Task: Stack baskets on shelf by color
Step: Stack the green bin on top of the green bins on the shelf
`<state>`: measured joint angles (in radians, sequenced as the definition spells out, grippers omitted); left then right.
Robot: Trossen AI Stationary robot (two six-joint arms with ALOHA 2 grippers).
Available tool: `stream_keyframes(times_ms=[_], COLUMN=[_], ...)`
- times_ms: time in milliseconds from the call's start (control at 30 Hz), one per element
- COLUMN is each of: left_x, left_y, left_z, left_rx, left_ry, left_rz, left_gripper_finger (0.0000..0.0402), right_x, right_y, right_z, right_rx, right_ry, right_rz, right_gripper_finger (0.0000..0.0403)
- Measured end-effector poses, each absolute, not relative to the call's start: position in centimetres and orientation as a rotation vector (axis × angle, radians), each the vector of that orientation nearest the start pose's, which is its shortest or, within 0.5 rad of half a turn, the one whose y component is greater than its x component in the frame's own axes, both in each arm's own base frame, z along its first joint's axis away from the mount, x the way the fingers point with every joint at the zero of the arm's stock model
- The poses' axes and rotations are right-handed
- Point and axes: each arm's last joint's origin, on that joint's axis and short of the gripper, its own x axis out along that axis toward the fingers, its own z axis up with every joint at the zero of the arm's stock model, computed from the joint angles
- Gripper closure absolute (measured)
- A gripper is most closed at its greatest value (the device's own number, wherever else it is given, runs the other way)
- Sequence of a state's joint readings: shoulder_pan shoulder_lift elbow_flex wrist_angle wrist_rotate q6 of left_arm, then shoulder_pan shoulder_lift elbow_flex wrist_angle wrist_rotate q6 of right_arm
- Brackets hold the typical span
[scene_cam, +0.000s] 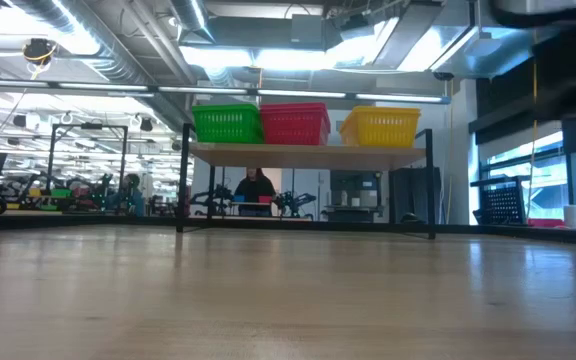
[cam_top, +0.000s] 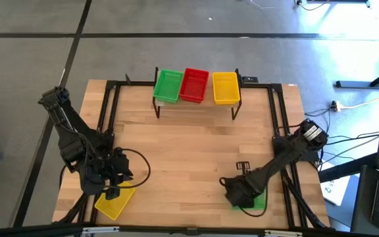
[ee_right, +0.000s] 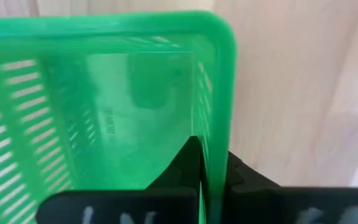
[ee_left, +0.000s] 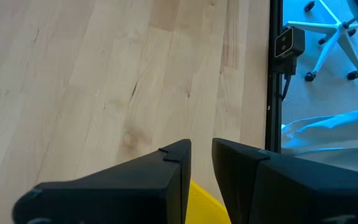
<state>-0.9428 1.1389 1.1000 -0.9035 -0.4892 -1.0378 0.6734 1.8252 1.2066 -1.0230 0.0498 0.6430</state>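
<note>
Right tool (ee_right: 213, 186) clenched on the side wall of a green basket (ee_right: 104, 106), one finger inside the mesh, the other outside against the rim. Basket flat on the tabletop (cam_top: 196, 151) directly under that tool, at the near right corner, mostly hidden beneath it in the high view.

Left tool (ee_left: 201, 168) over the near left corner, fingers close together with a narrow gap, over a yellow basket (cam_top: 115, 203); no firm grip on it, loose touch or none not discernible. Yellow basket on the tabletop below and nearward of this tool, tilted askew to the edge.

Well ahead of both tools, at the far edge: shelf (cam_top: 196, 104) carrying three baskets side by side, green one (scene_cam: 226, 124) nearer the left tool's side, red one (scene_cam: 294, 124) in the middle, yellow one (scene_cam: 380, 127) nearer the right tool's side.
</note>
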Motion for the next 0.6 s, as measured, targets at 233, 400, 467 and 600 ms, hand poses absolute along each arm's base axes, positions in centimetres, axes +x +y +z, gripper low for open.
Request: stream_keyframes(times_ms=[233, 400, 467, 600], left_x=[13.5, 13.5, 13.5, 13.5], left_y=[-16.3, -16.3, -16.3, -16.3], left_z=[31.8, 31.8, 31.8, 31.8], left_rx=[-0.355, -0.355, -0.354, -0.354], left_ry=[0.821, 0.821, 0.821, 0.821], left_rz=[-0.009, -0.009, -0.009, -0.009], left_gripper_finger=[0.0344, 0.0344, 0.0344, 0.0344], right_x=[28.6, 31.3, 32.2, 33.7], right_y=[17.0, 14.3, 13.2, 11.0], right_z=[19.4, 20.9, 21.1, 20.8], right_rx=[0.197, 0.543, 0.694, 0.942], right_ry=[1.498, 1.383, 1.323, 1.221], right_rz=[-0.228, -0.475, -0.574, -0.681], right_gripper_finger=[0.0401, 0.0402, 0.0402, 0.0402])
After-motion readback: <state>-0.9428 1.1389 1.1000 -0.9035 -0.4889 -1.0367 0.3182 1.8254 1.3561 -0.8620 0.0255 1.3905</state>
